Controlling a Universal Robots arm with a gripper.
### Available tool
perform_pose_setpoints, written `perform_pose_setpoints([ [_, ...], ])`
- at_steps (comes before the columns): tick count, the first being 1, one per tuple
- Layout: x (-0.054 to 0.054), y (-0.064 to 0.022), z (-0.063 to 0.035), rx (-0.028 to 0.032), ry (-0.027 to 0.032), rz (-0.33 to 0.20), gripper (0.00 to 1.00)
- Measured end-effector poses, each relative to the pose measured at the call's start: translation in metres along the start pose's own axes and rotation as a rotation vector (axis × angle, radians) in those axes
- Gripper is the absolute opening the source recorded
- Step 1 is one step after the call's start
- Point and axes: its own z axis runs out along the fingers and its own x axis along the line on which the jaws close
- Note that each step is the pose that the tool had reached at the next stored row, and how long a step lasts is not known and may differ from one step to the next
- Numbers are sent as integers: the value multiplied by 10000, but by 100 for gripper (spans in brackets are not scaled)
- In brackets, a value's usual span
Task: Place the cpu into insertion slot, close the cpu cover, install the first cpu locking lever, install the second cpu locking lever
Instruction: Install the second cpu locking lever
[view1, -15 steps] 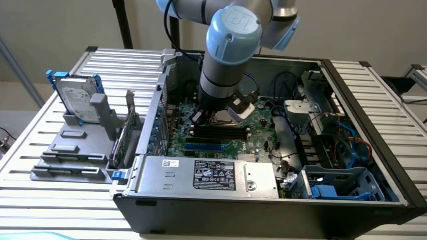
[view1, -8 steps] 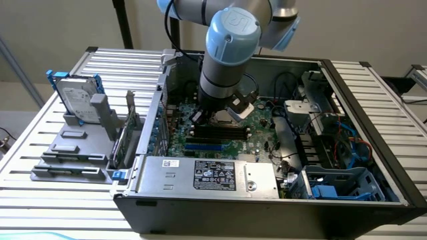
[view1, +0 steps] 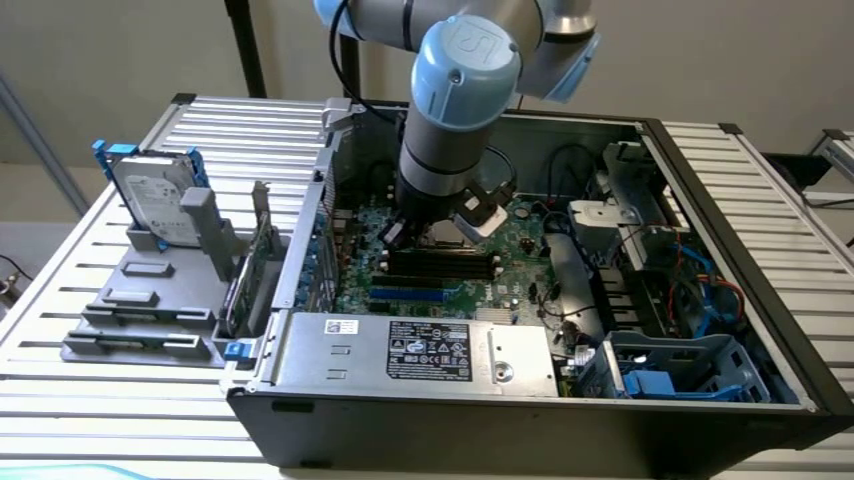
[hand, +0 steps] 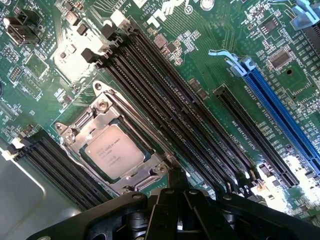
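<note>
One lever looks like the step in hand: the cpu (hand: 114, 152) sits in the insertion slot (hand: 75, 137) with the cpu cover (hand: 102, 117) down over it. The gripper (hand: 176, 187), shut and empty-handed, presses beside the socket edge; push steadily, avoiding the memory slots (hand: 165, 100)

light: bright, even | glare: white patches on motherboard (hand: 200, 65) | near foreground: soft-focus, dark

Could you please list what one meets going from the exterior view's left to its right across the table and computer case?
Hard drive standing in the grey holder → expansion card at the case's edge → green motherboard under the robot arm → blue plastic drive cage.
</note>
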Motion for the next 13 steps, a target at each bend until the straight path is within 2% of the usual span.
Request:
perform_pose_setpoints([
  [6, 19, -61, -167, 0, -2, -4, 11],
  [13, 20, -68, -179, 1, -1, -5, 11],
])
